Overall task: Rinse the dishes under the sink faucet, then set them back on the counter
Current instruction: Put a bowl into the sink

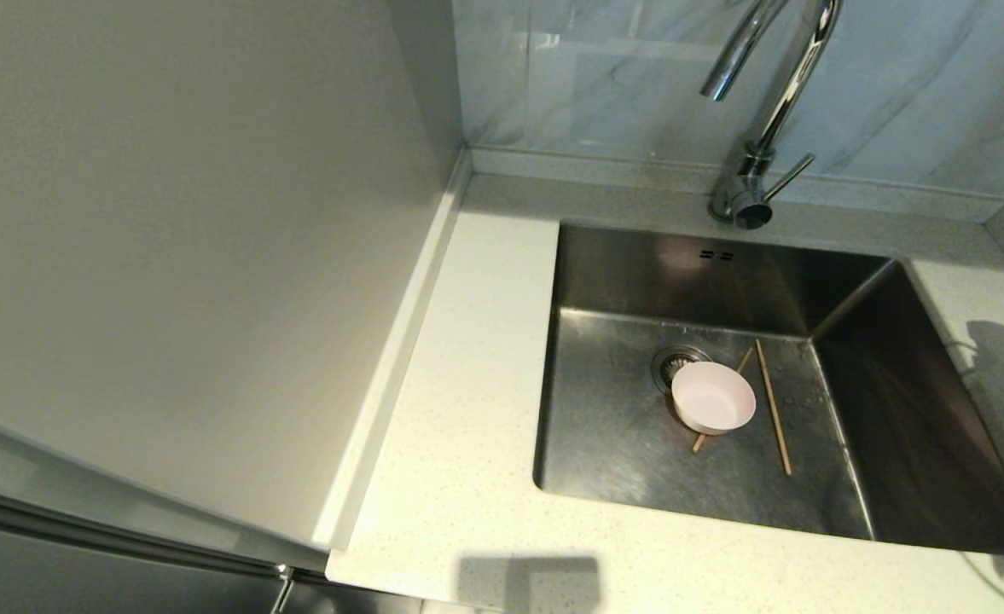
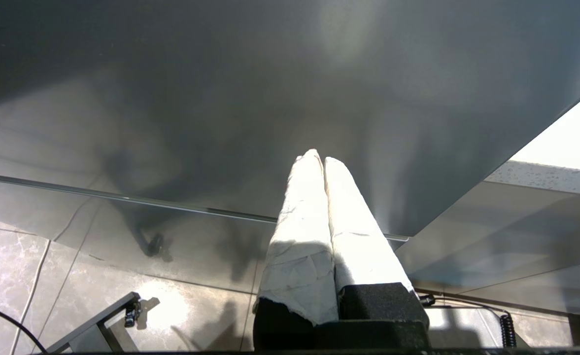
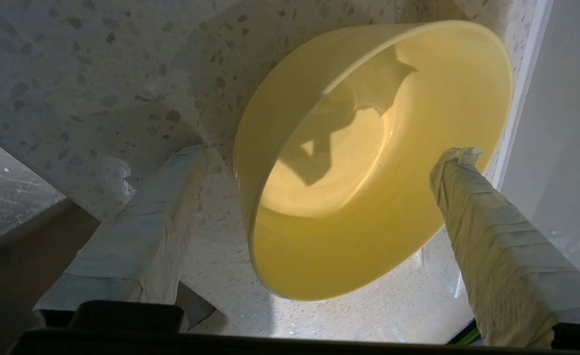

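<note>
Item: yellow bowl (image 3: 368, 162), resting on the speckled counter (image 3: 73, 59), mouth facing my right gripper (image 3: 319, 162), axis running from base to rim toward the fingers; no long axis, being round.

Right gripper: fingers spread wide, released, straddling the bowl, one finger (image 3: 137, 231) outside its wall with a visible gap, the other finger (image 3: 487, 222) across the far rim. I held nothing.

Left gripper (image 2: 319, 162): fingers pressed together, empty, parked by a grey cabinet front.

Remaining: pink bowl (image 1: 713, 397) and chopsticks (image 1: 773, 408) lying in the sink (image 1: 894, 401), below the faucet (image 1: 766, 111).

Risk, my judgement: a finger clipping the rim on withdrawal could skid the bowl toward the sink edge.
</note>
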